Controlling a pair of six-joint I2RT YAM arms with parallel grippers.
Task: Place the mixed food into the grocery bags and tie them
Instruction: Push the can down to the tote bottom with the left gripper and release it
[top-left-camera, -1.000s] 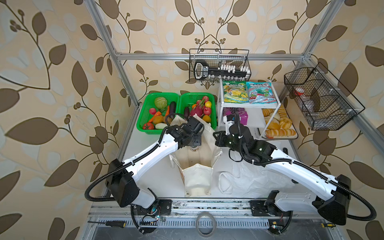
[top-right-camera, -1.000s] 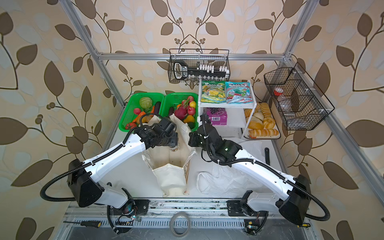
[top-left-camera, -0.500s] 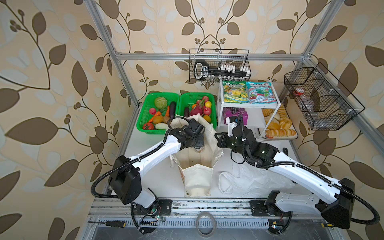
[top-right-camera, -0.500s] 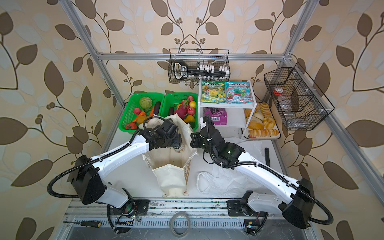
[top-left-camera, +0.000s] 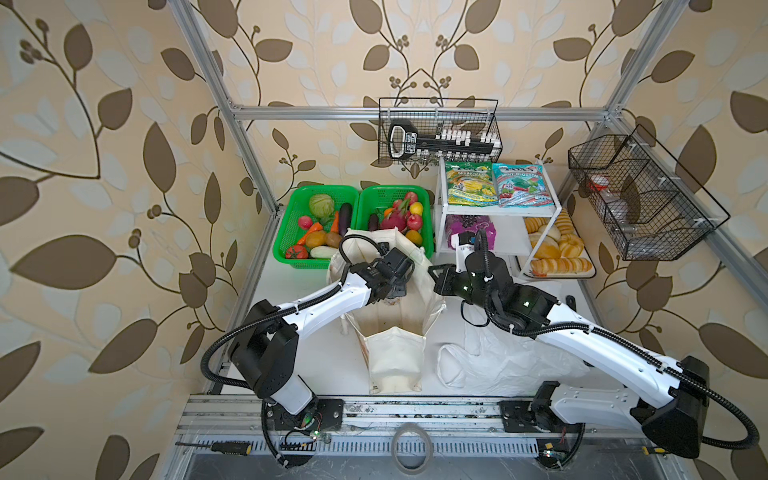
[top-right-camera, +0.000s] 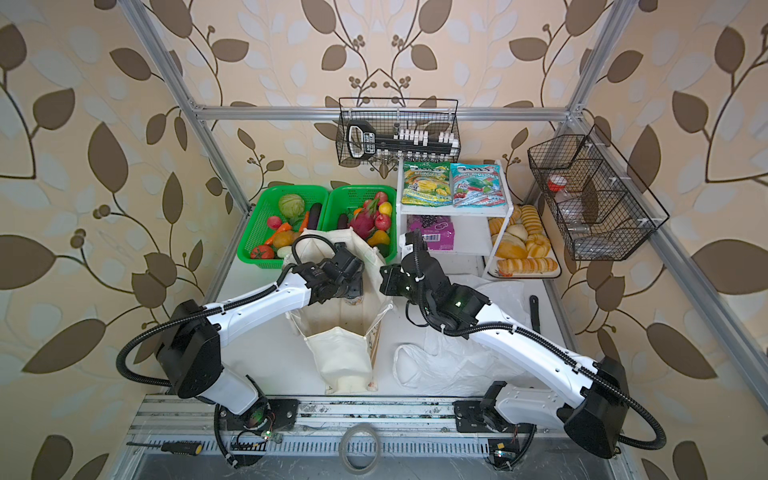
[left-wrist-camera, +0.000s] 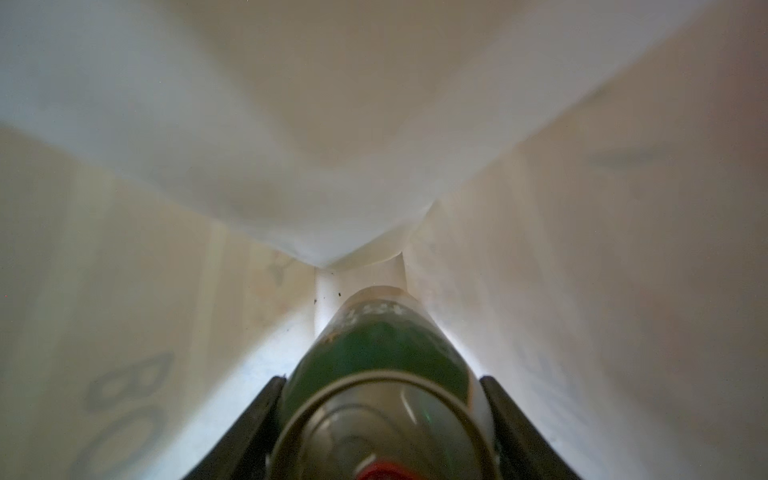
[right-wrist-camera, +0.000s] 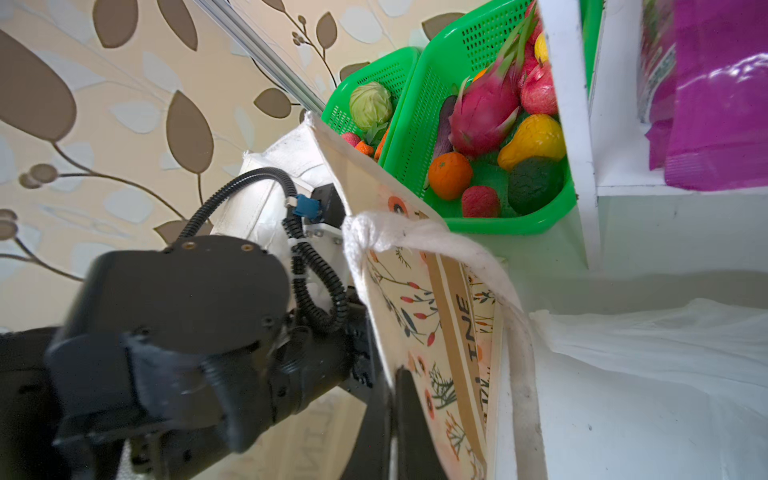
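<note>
**Green can (left-wrist-camera: 374, 353) inside the cloth tote (top-left-camera: 395, 357)**

Smooth white tabletop (top-left-camera: 332, 374), leaf-print walls (top-left-camera: 124, 208) around you. Inside the cream tote your left gripper (left-wrist-camera: 382, 384) clasps the round can; your right gripper (right-wrist-camera: 392, 399) pinches the tote's rim, with the filmy plastic bag (top-left-camera: 519, 365) beside it.

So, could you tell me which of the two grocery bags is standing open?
The cream cloth tote: it stands open, with the left hand holding a green can inside it, while the white plastic bag lies flat beside it.
</note>
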